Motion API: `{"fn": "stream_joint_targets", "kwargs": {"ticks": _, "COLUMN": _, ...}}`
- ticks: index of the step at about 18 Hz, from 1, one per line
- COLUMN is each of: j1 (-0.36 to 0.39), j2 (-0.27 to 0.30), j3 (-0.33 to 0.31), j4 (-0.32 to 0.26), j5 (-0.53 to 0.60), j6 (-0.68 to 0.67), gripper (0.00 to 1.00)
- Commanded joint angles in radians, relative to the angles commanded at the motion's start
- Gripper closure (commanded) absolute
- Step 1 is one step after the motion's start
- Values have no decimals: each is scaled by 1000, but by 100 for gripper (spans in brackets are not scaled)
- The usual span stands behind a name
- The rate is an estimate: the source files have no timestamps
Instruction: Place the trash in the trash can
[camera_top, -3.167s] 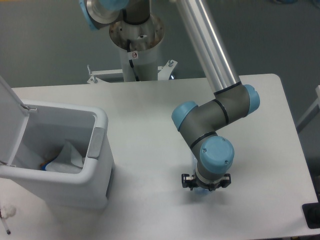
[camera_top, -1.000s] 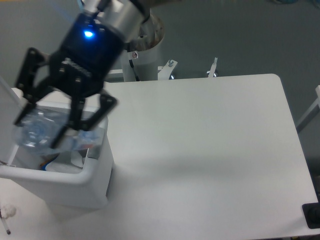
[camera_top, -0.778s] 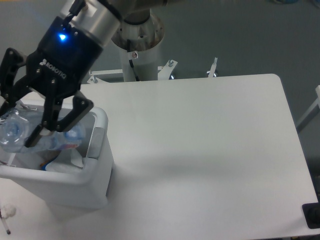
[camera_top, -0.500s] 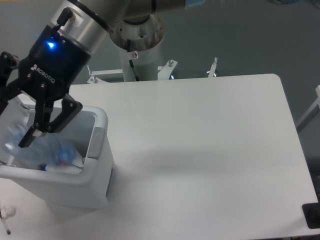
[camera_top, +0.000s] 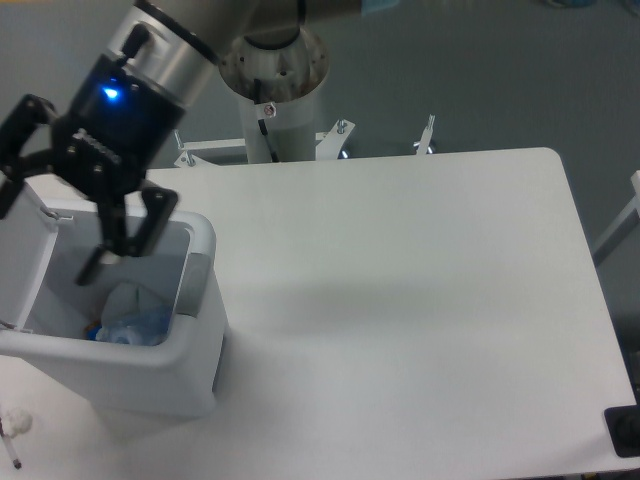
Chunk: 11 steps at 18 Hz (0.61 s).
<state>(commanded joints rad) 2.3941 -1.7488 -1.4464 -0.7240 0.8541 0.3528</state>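
Observation:
The trash can (camera_top: 195, 300) is a big white bin at the left of the table, its lid swung open to the left. Inside it, at the bottom, lies the trash (camera_top: 135, 318): a clear crushed bottle on a whitish crumpled wrapper. My gripper (camera_top: 52, 232) hangs above the bin's opening. It is open, its black fingers (camera_top: 115, 240) spread wide, with nothing between them.
The arm's base column (camera_top: 272, 80) stands behind the table's far edge. A small white scrap (camera_top: 14, 423) lies near the table's front left corner, in front of the bin. A black object (camera_top: 625, 432) sits at the front right corner.
The gripper carried the bottle from the table's right over the bin, opened and dropped it. The bottle now lies in the bin, and the gripper is much higher than before.

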Motion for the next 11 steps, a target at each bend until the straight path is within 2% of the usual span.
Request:
{"fn": "stream_joint_targets", "kwargs": {"ticks": 6, "j1": 268, "j2": 3, "j3": -139, "j4": 0, "j5": 63, "j6": 189, "gripper": 0}}
{"fn": "stream_joint_targets", "kwargs": {"ticks": 9, "j1": 377, "j2": 0, "j3": -210, "j4": 0, "j5": 162, "j6": 305, "gripper": 0}}
{"fn": "stream_joint_targets", "kwargs": {"ticks": 11, "j1": 427, "j2": -9, "j3": -216, "j4": -3, "j5": 256, "j6": 382, "gripper": 0}}
